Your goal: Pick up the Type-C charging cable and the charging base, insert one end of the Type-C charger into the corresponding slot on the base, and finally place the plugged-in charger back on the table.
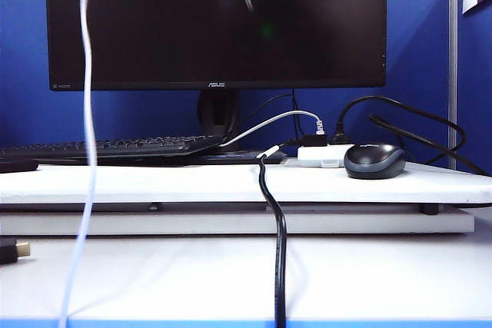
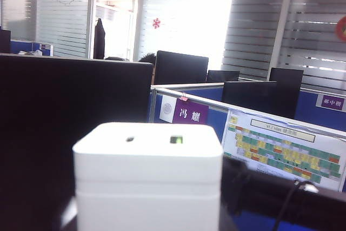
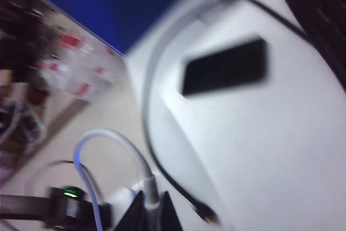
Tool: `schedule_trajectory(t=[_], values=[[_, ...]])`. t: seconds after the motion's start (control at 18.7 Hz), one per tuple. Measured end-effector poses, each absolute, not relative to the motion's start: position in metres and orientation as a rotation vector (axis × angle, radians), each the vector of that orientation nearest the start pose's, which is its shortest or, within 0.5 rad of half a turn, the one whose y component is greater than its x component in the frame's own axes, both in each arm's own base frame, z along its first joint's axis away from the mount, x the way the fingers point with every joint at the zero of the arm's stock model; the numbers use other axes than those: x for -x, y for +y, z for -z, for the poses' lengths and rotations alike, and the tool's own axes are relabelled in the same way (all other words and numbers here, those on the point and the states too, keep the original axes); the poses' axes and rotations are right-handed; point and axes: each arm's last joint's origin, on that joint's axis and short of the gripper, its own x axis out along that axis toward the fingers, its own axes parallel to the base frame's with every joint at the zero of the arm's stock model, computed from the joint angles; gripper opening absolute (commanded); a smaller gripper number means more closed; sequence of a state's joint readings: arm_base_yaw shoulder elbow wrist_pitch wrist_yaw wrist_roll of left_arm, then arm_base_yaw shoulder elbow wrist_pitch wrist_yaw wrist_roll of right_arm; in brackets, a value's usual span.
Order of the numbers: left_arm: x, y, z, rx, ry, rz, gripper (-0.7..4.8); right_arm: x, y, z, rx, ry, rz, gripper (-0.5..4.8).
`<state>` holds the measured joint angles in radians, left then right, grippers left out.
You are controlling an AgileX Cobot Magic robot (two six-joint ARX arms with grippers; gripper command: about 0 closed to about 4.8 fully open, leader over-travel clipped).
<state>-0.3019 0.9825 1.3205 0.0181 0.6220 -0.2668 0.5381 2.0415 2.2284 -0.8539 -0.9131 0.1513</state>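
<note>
The white charging base (image 2: 148,179) fills the near part of the left wrist view, held up at the height of the monitor's top. Its upper face shows two small slots, one dark and one glowing green. My left gripper (image 2: 150,217) is shut on it, with only dark edges of the fingers showing at its sides. My right gripper (image 3: 148,213) has its two black fingertips shut on the end of the white Type-C charging cable (image 3: 127,150), which loops away from them. In the exterior view the cable (image 1: 89,151) hangs from the top edge down to the table (image 1: 154,278) at the left.
A raised white board (image 1: 192,183) carries a black keyboard (image 1: 108,146), a monitor (image 1: 215,21), a small white hub with black plugs (image 1: 323,155) and a dark mouse (image 1: 375,160). A thick black cable (image 1: 280,251) drops over its front edge. A flat black object (image 3: 224,66) lies on white.
</note>
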Motion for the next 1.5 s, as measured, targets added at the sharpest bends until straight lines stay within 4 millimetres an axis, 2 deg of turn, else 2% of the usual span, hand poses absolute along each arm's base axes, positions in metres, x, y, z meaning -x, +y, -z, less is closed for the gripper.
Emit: schedule_trajectory(t=[0.11, 0.16, 0.21, 0.37, 0.59, 0.69, 0.91, 1.28, 1.5], values=[[-0.157, -0.067, -0.493, 0.185, -0.24, 0.959, -0.05, -0.359, 0.24, -0.428, -0.327, 0.684, -1.429, -0.05], [-0.157, -0.067, -0.493, 0.185, -0.239, 0.959, -0.05, -0.358, 0.24, -0.436, -0.341, 0.659, -1.441, -0.05], [-0.157, -0.067, -0.493, 0.185, -0.235, 0.962, -0.05, -0.354, 0.236, -0.467, -0.389, 0.501, -1.488, -0.05], [-0.156, -0.067, -0.492, 0.18, -0.225, 0.99, -0.05, -0.346, 0.228, -0.502, -0.435, 0.3, -1.536, -0.05], [-0.154, -0.069, -0.489, 0.16, -0.183, 1.102, -0.05, -0.329, 0.218, -0.538, -0.458, 0.04, -1.619, -0.05], [-0.153, -0.07, -0.488, 0.148, -0.166, 1.161, -0.05, -0.32, 0.218, -0.548, -0.456, -0.038, -1.657, -0.05], [-0.15, -0.072, -0.487, 0.12, -0.149, 1.281, -0.05, -0.308, 0.223, -0.556, -0.467, -0.106, -1.677, -0.05], [-0.15, -0.071, -0.488, 0.122, -0.157, 1.264, -0.05, -0.291, 0.237, -0.558, -0.481, -0.015, -1.793, -0.05], [-0.151, -0.071, -0.488, 0.126, -0.16, 1.248, -0.05, -0.274, 0.236, -0.568, -0.457, -0.024, -1.846, -0.05]])
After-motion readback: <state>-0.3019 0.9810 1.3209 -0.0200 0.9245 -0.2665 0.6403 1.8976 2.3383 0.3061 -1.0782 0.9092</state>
